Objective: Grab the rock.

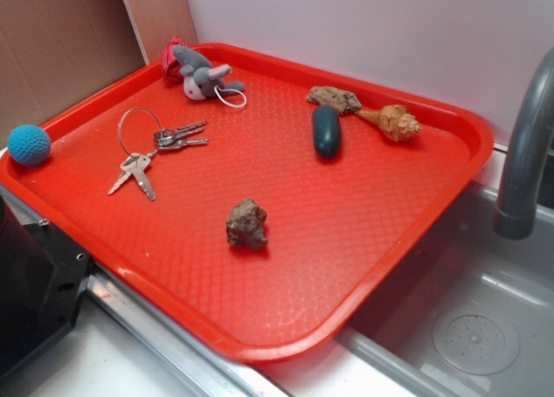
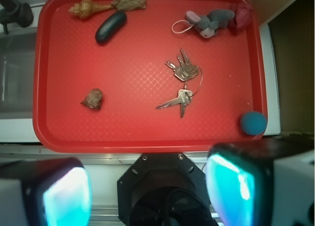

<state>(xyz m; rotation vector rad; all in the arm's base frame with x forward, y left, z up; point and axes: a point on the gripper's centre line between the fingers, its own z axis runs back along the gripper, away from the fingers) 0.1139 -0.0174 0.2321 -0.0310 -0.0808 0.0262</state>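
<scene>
One rock point(image 2: 92, 98) sits alone on the red tray point(image 2: 142, 132), left of centre in the wrist view, well apart from the keys point(image 2: 181, 83). The gripper point(image 2: 147, 189) hangs high at the bottom of the frame, fingers point(image 2: 66, 194) spread wide and empty. The rock lies ahead and left of it, lumpy, with no clear long axis.

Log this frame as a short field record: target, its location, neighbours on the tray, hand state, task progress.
target: rock, lumpy, brown-grey
location: alone on the red tray, in its bare middle-front part, nothing touching it
other items: keys, plush elephant, blue ball at the tray's edge, dark oblong stone, bark-like piece, seashell
hand: open, above the tray's near edge, holding nothing
progress: rock not yet grasped
</scene>
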